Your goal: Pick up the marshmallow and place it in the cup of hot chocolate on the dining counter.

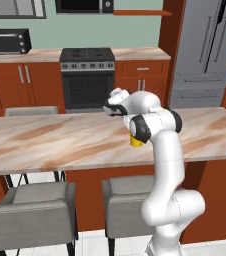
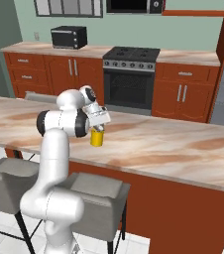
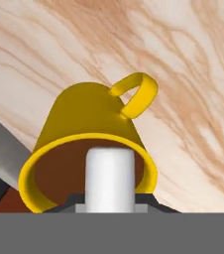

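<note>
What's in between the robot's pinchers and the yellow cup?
In the hand view, the small white marshmallow, held by the gripper, sits right over the yellow cup's brown opening.

No text, label, brand, number or sign can be read in any of the views. The fronts of the toaster oven [image 2: 69, 36], the microwave [image 1: 84, 5] and the stove [image 2: 130, 60] are rendered without legible markings, and nothing is printed on the cup of hot chocolate [image 3: 86, 134].
</note>
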{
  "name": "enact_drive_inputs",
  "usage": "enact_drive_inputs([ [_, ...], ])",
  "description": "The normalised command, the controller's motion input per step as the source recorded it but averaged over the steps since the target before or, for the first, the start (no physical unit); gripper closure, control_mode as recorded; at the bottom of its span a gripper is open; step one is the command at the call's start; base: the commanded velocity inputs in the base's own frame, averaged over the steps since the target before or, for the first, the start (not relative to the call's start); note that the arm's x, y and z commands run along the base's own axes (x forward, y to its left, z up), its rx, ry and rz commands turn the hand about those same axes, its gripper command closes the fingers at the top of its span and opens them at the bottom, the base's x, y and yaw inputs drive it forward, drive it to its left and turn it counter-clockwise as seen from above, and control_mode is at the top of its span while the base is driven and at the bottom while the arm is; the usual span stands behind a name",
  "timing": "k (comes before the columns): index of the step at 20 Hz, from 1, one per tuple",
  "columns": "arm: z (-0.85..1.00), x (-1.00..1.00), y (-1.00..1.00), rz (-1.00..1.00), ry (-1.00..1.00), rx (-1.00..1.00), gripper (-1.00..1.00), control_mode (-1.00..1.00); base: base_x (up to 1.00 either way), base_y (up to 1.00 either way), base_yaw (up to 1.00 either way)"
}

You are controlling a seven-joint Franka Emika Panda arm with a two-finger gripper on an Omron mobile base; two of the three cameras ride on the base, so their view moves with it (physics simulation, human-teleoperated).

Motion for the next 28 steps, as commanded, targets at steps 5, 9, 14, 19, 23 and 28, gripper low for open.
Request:
enact_drive_inputs([
  [5, -0.08, -0.59, 0.2, 0.0, 0.0, -0.05, -1.0, -1.0, 0.0, 0.0, 0.0],
  [9, 0.0, -0.66, 0.08, 0.0, -0.01, -0.02, -1.0, -1.0, 0.0, 0.0, 0.0],
  [14, 0.0, -0.39, 0.0, 0.0, 0.0, 0.0, -1.0, -1.0, 0.0, 0.0, 0.0],
  [19, 0.45, -0.13, 0.04, 0.0, -0.03, 0.0, -1.0, -1.0, 0.0, 0.0, 0.0],
  [23, 0.51, 0.0, 0.21, 0.0, -0.01, 0.0, -1.0, -1.0, 0.0, 0.0, 0.0],
  [28, 0.82, -0.52, 0.0, -0.02, -0.14, 0.02, -1.0, -1.0, 0.0, 0.0, 0.0],
])
